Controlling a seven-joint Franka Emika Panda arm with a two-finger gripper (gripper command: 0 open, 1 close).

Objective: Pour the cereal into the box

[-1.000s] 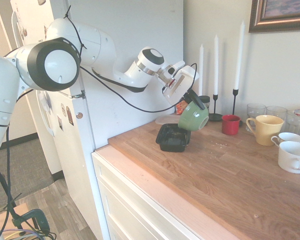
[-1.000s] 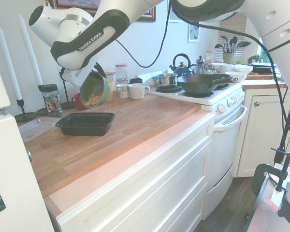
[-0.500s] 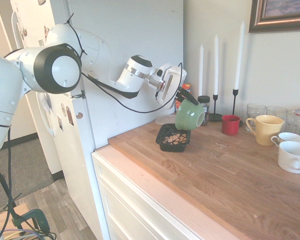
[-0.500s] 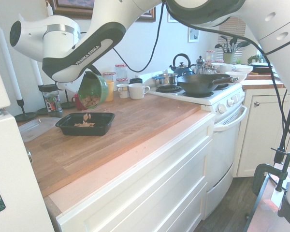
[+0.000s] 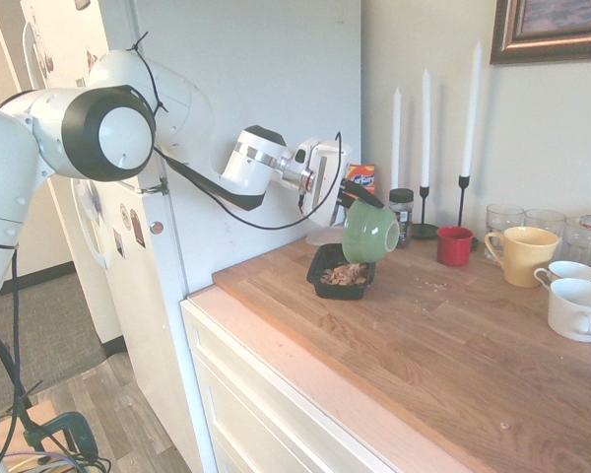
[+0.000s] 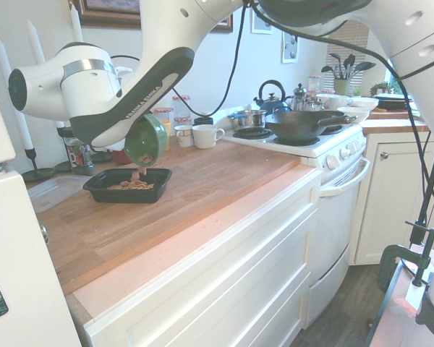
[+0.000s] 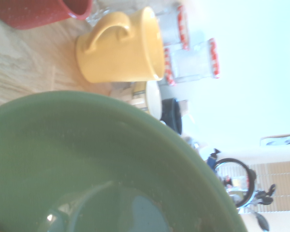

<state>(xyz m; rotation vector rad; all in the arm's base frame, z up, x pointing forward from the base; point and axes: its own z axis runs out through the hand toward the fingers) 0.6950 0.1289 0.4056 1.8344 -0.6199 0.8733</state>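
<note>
We saw the gripper (image 5: pixel 347 193) clenched on the rim of the green bowl (image 5: pixel 370 233), which hung tipped steeply over the black box (image 5: pixel 327 264) at the near corner of the wooden counter (image 5: pixel 453 335). In the first exterior view only the bowl's outer wall faced us, and the cereal (image 5: pixel 347 275) lay as a tan heap inside the box. The second exterior view gave us the other side: the bowl's mouth (image 6: pixel 146 142) turned downward, and a thin stream of cereal (image 6: pixel 139 176) ran from its lip to the pile in the box (image 6: pixel 101 194). The wrist view showed us neither box nor flakes; the bowl's green inside (image 7: pixel 87 169) filled most of it and looked bare. Beyond the rim it caught the yellow mug (image 7: pixel 121 46), a red cup (image 7: pixel 43 12) and glass jars with red bands (image 7: pixel 191 55). Both exterior views showed the three white candles (image 5: pixel 428 103) against the wall.
</note>
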